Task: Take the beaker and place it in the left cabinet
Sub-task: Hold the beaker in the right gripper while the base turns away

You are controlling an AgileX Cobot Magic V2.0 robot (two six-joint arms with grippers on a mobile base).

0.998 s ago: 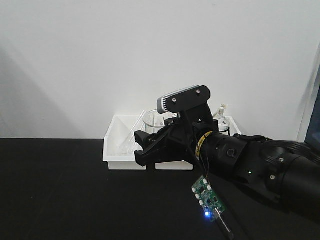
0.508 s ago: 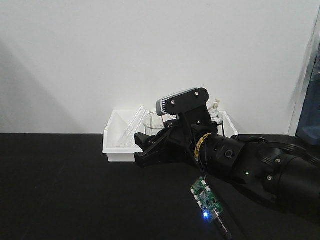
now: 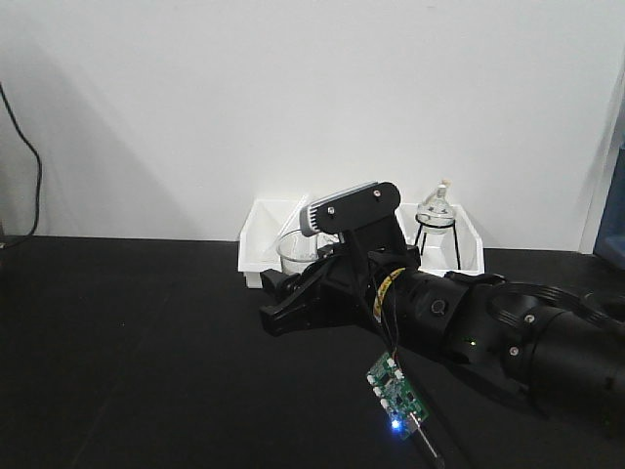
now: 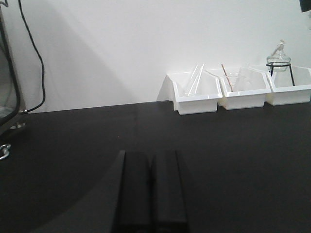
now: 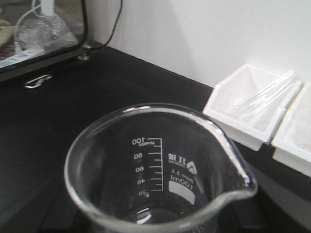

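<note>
The beaker (image 5: 165, 179), clear glass with a pour spout and printed marks up to 100 ml, fills the right wrist view, upright and empty. From the front it (image 3: 294, 253) shows just above the black fingers of my right gripper (image 3: 277, 299), which is shut on it over the black table, in front of the white bins. The left cabinet's dark-framed glass pane (image 5: 46, 26) is at the top left of the right wrist view, and its edge (image 4: 7, 87) shows at the far left of the left wrist view. My left gripper (image 4: 151, 155) is shut and empty, well above the table.
Three white bins (image 4: 197, 92) stand against the back wall; one holds glass rods, and a round flask on a black tripod (image 3: 433, 217) stands in the right one. A black cable (image 4: 34, 53) hangs down the wall at the left. A small circuit board (image 3: 395, 389) dangles under the right arm.
The front view has swung left: the bins have slid right and a cable has come in at the left edge. The right gripper still holds the beaker.
</note>
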